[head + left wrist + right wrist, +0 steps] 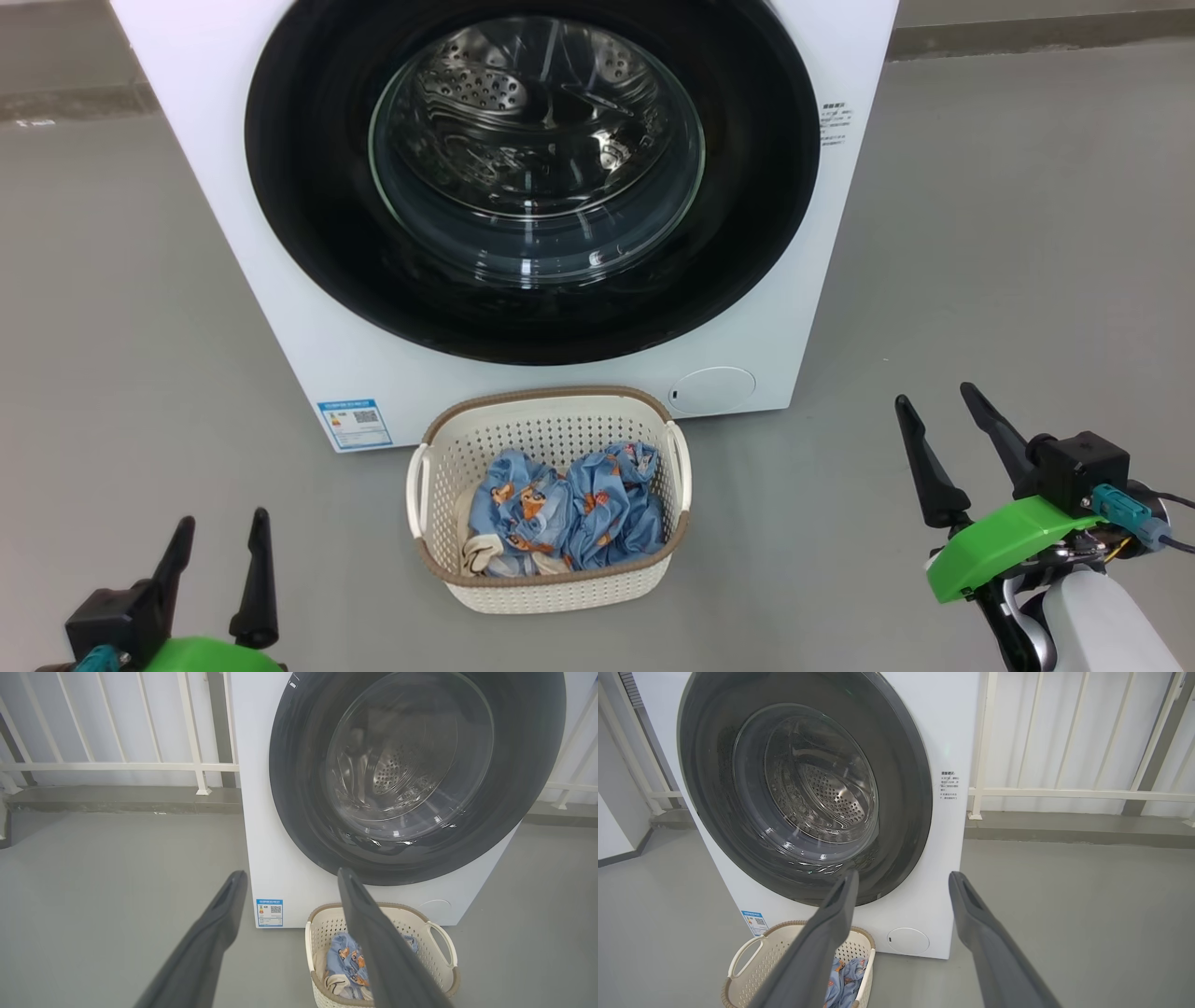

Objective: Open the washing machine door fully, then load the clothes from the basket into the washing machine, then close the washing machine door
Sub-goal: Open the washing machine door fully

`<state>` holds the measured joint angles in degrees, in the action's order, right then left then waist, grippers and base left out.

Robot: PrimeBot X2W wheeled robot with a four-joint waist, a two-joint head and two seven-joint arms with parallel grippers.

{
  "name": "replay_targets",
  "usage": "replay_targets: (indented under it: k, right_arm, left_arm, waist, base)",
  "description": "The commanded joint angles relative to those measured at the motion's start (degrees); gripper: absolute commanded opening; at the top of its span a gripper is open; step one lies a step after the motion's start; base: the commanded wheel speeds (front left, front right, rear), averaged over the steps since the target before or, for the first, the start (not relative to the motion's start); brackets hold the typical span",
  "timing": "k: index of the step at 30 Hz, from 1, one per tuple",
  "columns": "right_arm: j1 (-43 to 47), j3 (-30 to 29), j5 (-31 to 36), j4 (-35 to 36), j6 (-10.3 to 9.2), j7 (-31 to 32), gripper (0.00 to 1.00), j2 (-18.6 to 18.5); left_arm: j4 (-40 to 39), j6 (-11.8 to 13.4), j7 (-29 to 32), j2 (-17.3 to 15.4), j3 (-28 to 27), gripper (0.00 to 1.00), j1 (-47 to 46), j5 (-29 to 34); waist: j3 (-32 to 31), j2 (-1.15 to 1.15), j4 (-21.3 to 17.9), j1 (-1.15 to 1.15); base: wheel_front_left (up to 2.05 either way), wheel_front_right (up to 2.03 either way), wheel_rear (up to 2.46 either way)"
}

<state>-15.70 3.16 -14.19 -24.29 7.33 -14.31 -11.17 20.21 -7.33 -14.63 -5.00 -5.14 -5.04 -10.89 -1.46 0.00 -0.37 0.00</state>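
1. While the washing machine door (308, 187) sits shut, flush on the front of the washing machine (373, 392), nothing can be loaded. Opening it looks like the step in hand.
2. Left jaws and right jaws: both spread wide and empty. They are low at either side of the basket (560, 434), well apart from the door. Reads as a ready stance, each arm free to reach.
3. The basket is on the floor (980, 280), just before the machine's base and under the door's lower edge. Probably set close to keep the carry short.
4. The clothes (569, 509) are heaped inside the basket: blue print, a bit of cream at one corner.
5. Around: blue label (354, 423) and round white cover (711, 390) low on the machine front; white railing (117, 765) behind.
6. In the way: no handle or catch can be made out on the black rim. The basket may foul the door's swing; clearance cannot be told.
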Motion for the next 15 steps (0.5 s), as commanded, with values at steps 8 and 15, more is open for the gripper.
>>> replay_targets:
  k: [8, 15]
  right_arm:
    - [-2.1, 0.9, 0.3, 1.2, 0.16, -0.7, 1.0, -0.6]
    - [-1.8, 0.9, 0.5, 1.3, 0.16, -0.7, 1.0, -0.1]
  left_arm:
    - [-0.6, -0.1, -0.4, -1.5, -1.4, 1.0, -2.9, -0.1]
    - [-0.1, -0.1, -0.4, -1.7, -1.3, 1.0, -3.2, -0.7]
  waist:
    - [0.1, 0.0, 0.4, 0.0]
    - [0.3, 0.0, 0.5, 0.0]
  base:
    - [0.71, 0.71, -1.42]
    - [1.19, 1.19, -2.39]
